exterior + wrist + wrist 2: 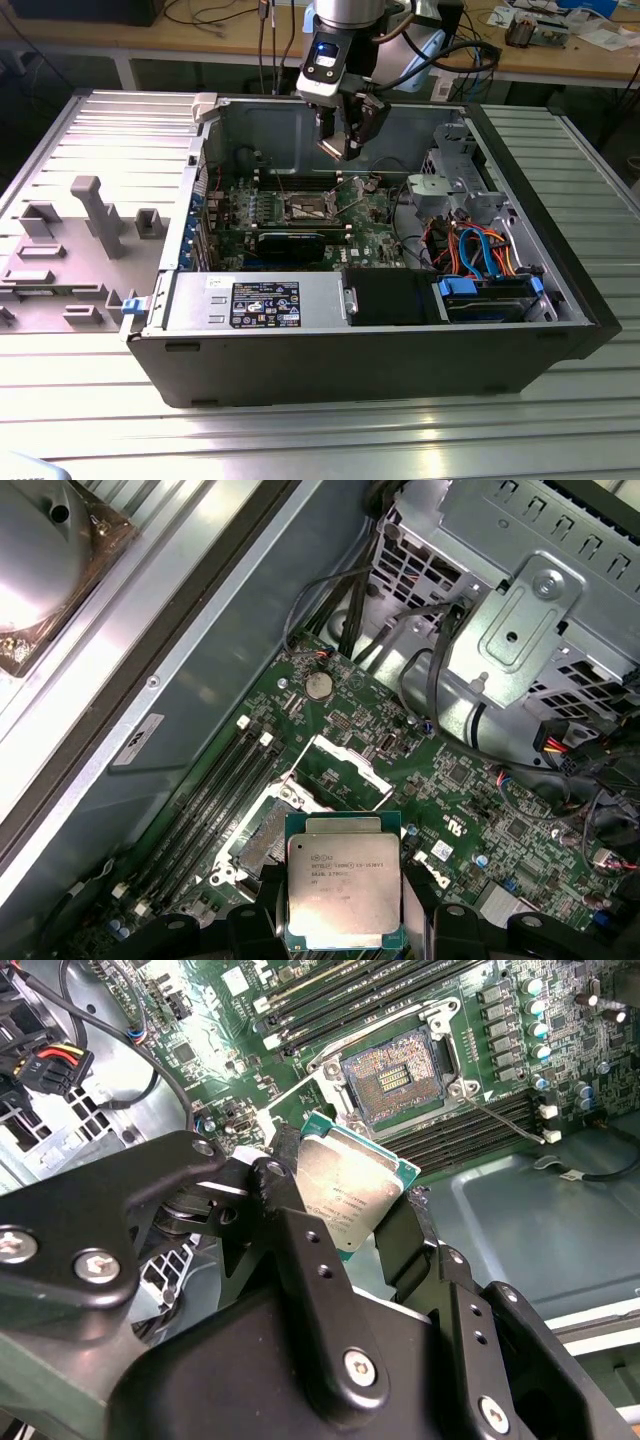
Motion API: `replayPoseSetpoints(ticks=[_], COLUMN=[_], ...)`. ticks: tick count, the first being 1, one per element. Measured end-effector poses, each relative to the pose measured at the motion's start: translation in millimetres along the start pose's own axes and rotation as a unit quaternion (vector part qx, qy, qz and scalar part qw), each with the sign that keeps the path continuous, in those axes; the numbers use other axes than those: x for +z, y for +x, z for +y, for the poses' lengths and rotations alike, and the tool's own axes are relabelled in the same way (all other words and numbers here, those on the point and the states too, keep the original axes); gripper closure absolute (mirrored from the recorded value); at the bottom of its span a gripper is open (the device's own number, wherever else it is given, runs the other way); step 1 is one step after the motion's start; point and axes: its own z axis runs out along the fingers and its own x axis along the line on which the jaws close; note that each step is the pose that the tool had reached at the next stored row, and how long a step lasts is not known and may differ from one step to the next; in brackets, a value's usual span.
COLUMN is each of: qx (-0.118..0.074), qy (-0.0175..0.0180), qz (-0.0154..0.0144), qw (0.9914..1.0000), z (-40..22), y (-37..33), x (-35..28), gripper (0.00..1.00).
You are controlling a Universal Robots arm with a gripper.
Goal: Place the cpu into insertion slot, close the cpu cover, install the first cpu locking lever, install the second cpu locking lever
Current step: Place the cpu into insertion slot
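My gripper (345,140) hangs above the open computer case, shut on the cpu (343,888), a flat square chip with a silver-grey top and a green rim. In the second wrist view the cpu (350,1195) sits tilted between the two black fingers (287,1200). Below it on the green board lies the insertion slot (398,1073), a dark square recess with a metal rim, uncovered. In the first wrist view the held chip hides part of the insertion slot (260,837). The cpu cover (340,773) stands raised beside it. A thin wire lever (503,1120) lies open next to the slot.
The case walls (300,125) ring the board. A silver drive cage (455,185) and coloured cables (480,250) fill the exterior view's right. A long black card (290,245) lies in front of the slot (305,208). Grey fixtures (95,215) stand on the table at the left.
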Motion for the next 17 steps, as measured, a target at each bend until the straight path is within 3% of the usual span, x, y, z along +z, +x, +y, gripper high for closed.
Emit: replayPoseSetpoints(ticks=[17], qx=[0.004], qy=[0.0000], qz=[-0.0003], qw=[0.99999], z=[0.0], y=[0.0], x=[0.0], gripper=[0.45])
